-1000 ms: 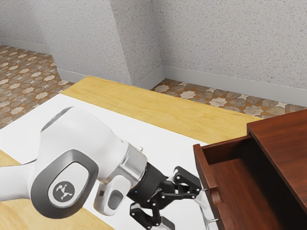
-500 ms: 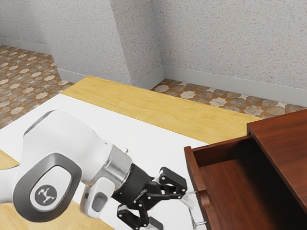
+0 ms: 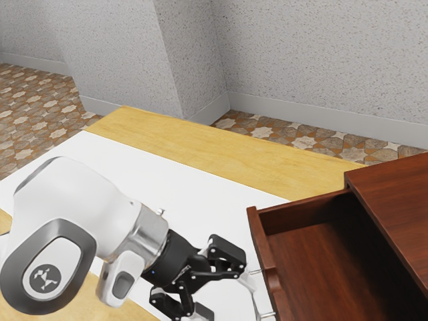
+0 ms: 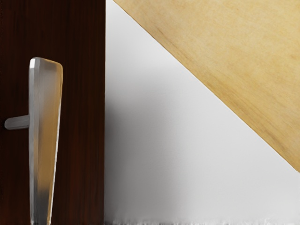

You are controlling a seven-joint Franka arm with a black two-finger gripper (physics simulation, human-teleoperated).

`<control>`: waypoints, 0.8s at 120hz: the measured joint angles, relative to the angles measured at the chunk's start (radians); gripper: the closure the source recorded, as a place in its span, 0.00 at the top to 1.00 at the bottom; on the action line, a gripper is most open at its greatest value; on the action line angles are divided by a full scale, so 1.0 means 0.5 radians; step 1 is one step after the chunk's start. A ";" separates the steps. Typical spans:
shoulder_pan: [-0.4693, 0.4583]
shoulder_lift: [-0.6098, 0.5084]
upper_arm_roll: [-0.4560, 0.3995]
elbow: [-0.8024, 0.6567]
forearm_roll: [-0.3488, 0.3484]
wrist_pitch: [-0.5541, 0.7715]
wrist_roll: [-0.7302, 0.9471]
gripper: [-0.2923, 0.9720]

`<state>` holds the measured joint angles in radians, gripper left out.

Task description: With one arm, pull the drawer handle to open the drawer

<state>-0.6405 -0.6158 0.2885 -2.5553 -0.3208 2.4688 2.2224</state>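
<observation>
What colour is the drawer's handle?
The handle is silvery grey, clearest in the wrist view.

Grey speckled walls (image 3: 321, 47) meet at a jutting corner, edged below by a pale baseboard (image 3: 321, 115). The floor (image 3: 33, 100) is brown tile with a star pattern. A light wooden surface (image 3: 221, 150) carries a white sheet (image 3: 167, 180).

A light wooden tabletop (image 3: 221, 150) carries a white sheet (image 3: 167, 184) lying flat on it, with bare wood showing in a broad strip along the far edge and again at the near edge. In the wrist view, sheet and wood meet along a straight line. A dark wooden cabinet (image 3: 394, 194) stands at the tabletop's end toward the exterior view's right, its open drawer (image 3: 314, 254) reaching out over the sheet.
</observation>
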 joint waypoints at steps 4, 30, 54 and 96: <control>0.002 -0.006 0.000 -0.006 0.003 -0.001 -0.003 0.75; 0.004 -0.043 -0.009 -0.016 0.019 -0.005 -0.022 0.76; 0.081 -0.235 -0.036 -0.009 0.125 -0.064 -0.078 0.76; 0.118 0.013 0.083 0.770 0.927 -1.341 -1.565 0.77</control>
<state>-0.5812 -0.6091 0.3301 -2.1701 0.1428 1.7981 1.4400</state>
